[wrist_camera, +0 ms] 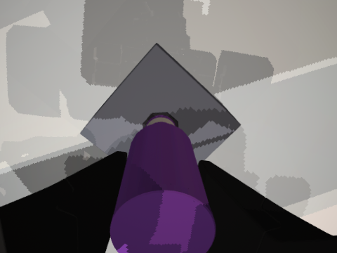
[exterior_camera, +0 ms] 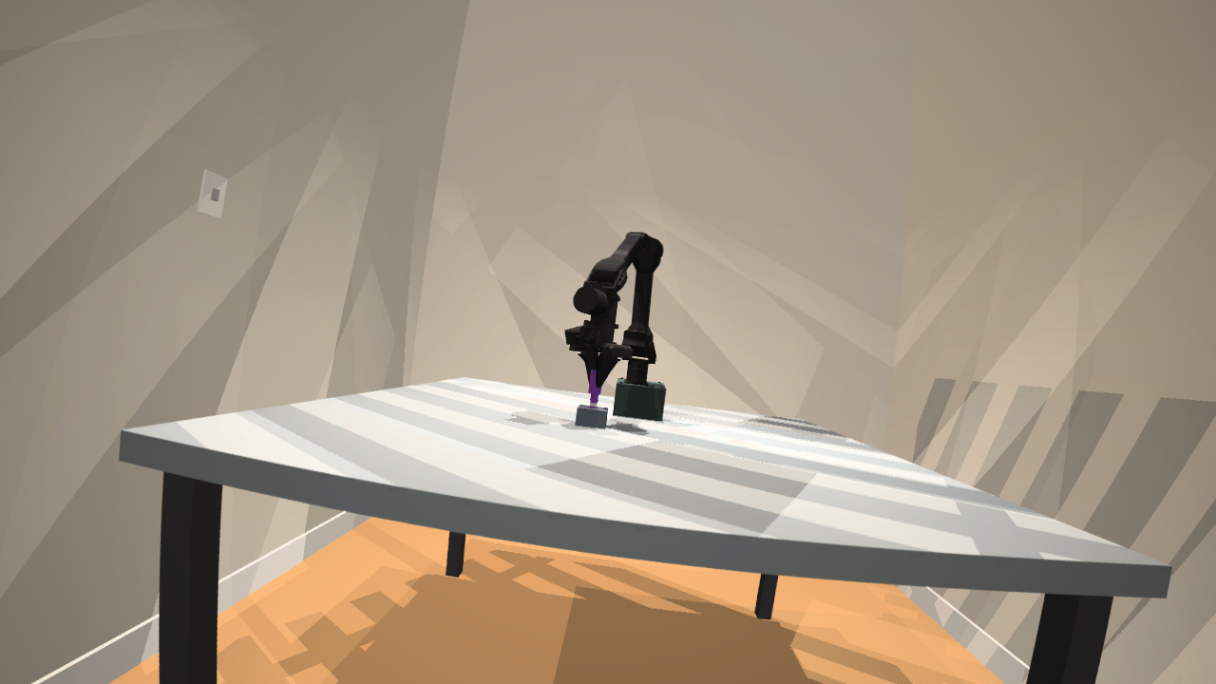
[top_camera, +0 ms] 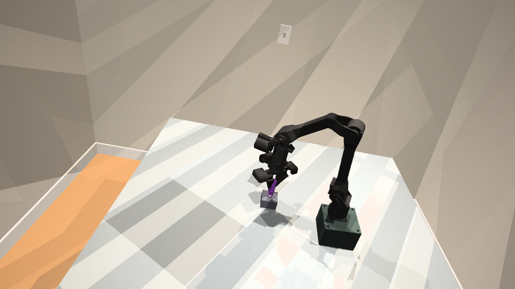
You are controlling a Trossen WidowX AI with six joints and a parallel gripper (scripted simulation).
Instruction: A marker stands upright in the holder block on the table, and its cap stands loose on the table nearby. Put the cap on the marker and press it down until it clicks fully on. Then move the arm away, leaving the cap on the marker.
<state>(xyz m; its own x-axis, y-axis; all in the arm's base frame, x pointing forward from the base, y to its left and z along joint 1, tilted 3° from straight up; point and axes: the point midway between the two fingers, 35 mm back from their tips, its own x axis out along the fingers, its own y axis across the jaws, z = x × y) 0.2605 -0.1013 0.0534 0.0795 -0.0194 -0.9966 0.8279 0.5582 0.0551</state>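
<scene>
End effector (wrist_camera: 161, 178): clamped on the purple cap (wrist_camera: 161, 192).
Cap: over the marker (wrist_camera: 160, 120), which stands in the block (wrist_camera: 154, 84) on the surface (exterior_camera: 425, 442).
Axis: cap roughly in line with marker, straight below.
Seating: cannot tell; judged not fully pressed.

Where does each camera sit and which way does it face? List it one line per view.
Top: high, looking down at the table, whole arm, gripper holding the purple cap over the holder block.
Exterior: low beyond the table edge, facing the arm.
Wrist: on the gripper, looking down along the cap; both fingers show.
All three show cap and block.
</scene>
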